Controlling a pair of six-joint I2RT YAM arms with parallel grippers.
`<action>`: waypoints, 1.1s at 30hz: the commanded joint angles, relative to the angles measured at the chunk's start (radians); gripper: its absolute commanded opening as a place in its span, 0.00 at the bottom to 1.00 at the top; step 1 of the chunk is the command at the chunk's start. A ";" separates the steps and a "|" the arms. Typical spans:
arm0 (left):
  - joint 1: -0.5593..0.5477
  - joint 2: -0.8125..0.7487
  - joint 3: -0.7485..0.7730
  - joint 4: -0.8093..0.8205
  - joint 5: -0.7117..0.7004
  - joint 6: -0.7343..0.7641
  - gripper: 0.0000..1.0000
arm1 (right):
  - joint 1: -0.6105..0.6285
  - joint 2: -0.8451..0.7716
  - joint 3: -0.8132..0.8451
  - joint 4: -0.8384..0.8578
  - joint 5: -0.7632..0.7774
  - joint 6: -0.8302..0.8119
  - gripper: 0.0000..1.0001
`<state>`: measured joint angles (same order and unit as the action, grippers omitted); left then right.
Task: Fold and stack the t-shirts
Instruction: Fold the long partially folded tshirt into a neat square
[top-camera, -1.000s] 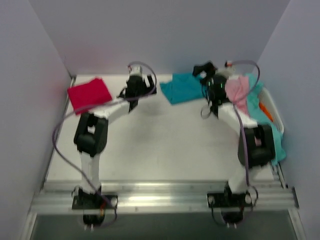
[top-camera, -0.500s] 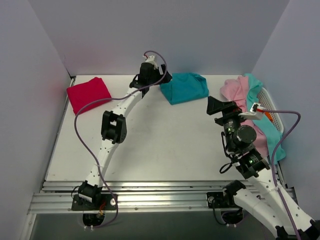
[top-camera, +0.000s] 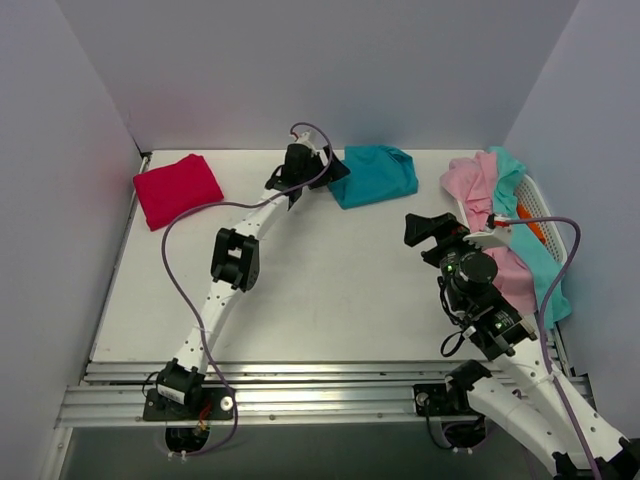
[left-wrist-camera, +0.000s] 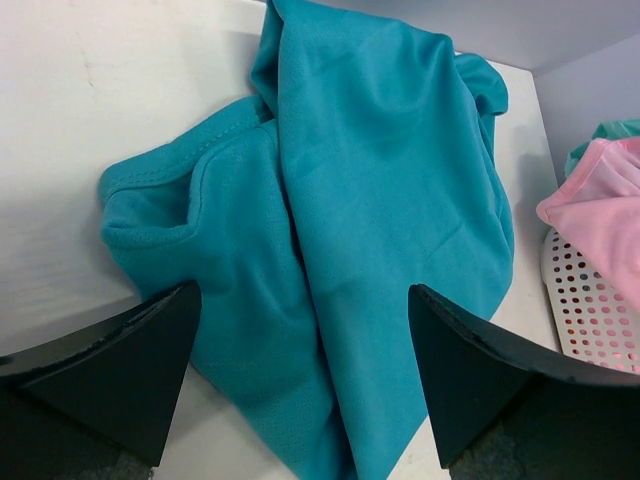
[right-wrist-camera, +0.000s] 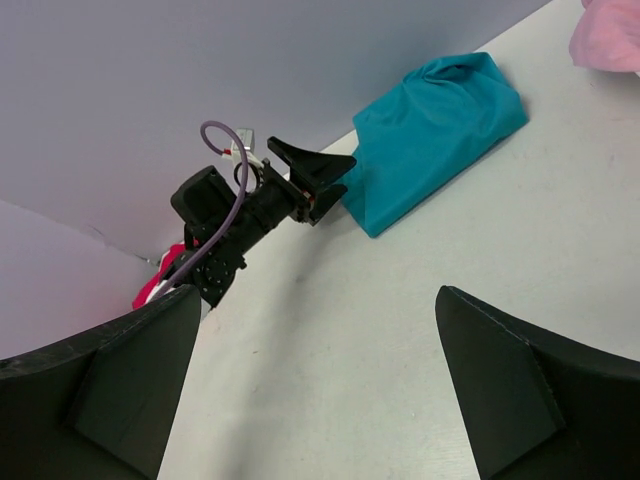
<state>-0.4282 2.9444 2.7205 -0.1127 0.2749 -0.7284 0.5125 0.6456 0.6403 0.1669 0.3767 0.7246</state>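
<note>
Seen from above, a white perforated basket (top-camera: 543, 203) is set at the right edge of the tabletop (top-camera: 330, 290). It is heaped with a pink t-shirt (top-camera: 478, 183) that spills over its left rim, an aqua t-shirt (top-camera: 543, 275) that is draped over its near side, and a sliver of an orange t-shirt (top-camera: 533, 227) inside. A teal t-shirt (top-camera: 375, 175) is laid loosely bunched at the far middle of the tabletop, and a red t-shirt (top-camera: 178, 190) is folded in the far left corner. The left tool (top-camera: 312, 177) is stretched to the teal t-shirt's left edge, and the right tool (top-camera: 432, 233) is held just left of the basket.

From the left wrist, the left tool (left-wrist-camera: 302, 295) is shown with its fingers (left-wrist-camera: 120, 370) spread wide. The teal t-shirt (left-wrist-camera: 380, 190) is spread crumpled between and beyond them, and nothing is gripped. At the right edge, part of the basket (left-wrist-camera: 590, 315) is visible under the pink t-shirt (left-wrist-camera: 600, 205).

From the right wrist, the right tool (right-wrist-camera: 320, 295) is likewise seen parted and empty above bare tabletop (right-wrist-camera: 380, 340). The teal t-shirt (right-wrist-camera: 432, 135) is framed against the back wall, with the left tool (right-wrist-camera: 312, 178) just beside its left edge. A scrap of the red t-shirt (right-wrist-camera: 150, 290) is glimpsed behind that arm, and a corner of the pink t-shirt (right-wrist-camera: 612, 28) shows at the top right.
</note>
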 joint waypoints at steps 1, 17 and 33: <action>-0.033 0.012 0.054 -0.048 -0.012 0.017 0.94 | 0.008 -0.012 0.002 0.011 -0.004 0.007 1.00; -0.193 0.022 0.130 -0.357 -0.120 0.158 0.19 | 0.011 -0.106 0.012 -0.038 -0.019 0.018 1.00; -0.234 -0.836 -1.155 0.004 -0.330 0.216 0.02 | 0.011 -0.221 0.022 -0.132 -0.038 0.029 1.00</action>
<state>-0.6559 2.2490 1.6981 -0.2276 0.0433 -0.5377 0.5182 0.4316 0.6472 0.0288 0.3496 0.7410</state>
